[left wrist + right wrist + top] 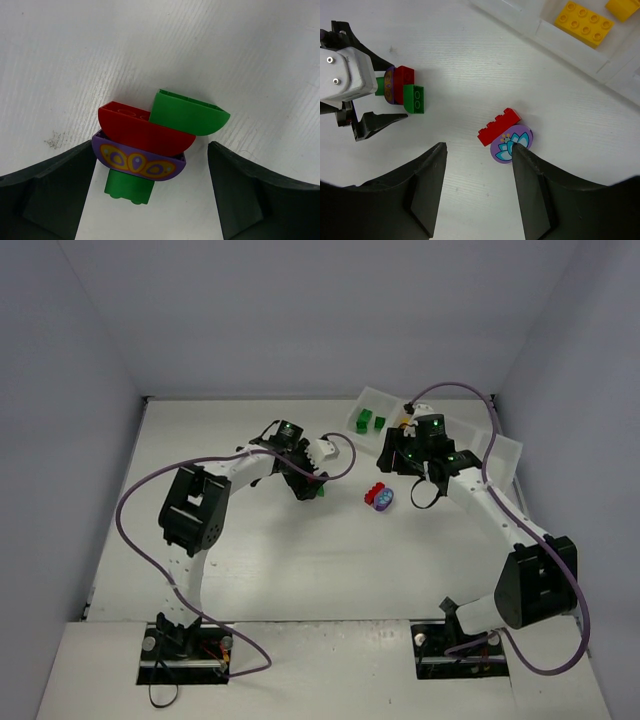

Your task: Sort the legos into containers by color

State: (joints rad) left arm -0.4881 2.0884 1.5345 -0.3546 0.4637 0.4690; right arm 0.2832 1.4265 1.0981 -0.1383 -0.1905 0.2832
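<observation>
**Clustered legos (150, 145) are straddled by the wide-spread left gripper (152, 172) mid-desk.**
A smooth half-round red brick (145, 131) and green brick (187, 114) are seen touching a printed purple piece (137, 162). The right gripper (477, 175) is held agape above a studded red brick (497, 127), near the far-right corner's translucent tray (535, 35).

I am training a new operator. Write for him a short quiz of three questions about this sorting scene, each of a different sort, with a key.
1. True or false: the left pincer is shut on a brick.
2. Which brick colours can be seen in the tray? A green and yellow; B red and purple; C purple only.
3. Fill in: beside the flowered purple piece, near the right pincer, lies a ____ brick.
Key: 1 false, it stands open around a cluster of bricks; 2 A; 3 red.
</observation>
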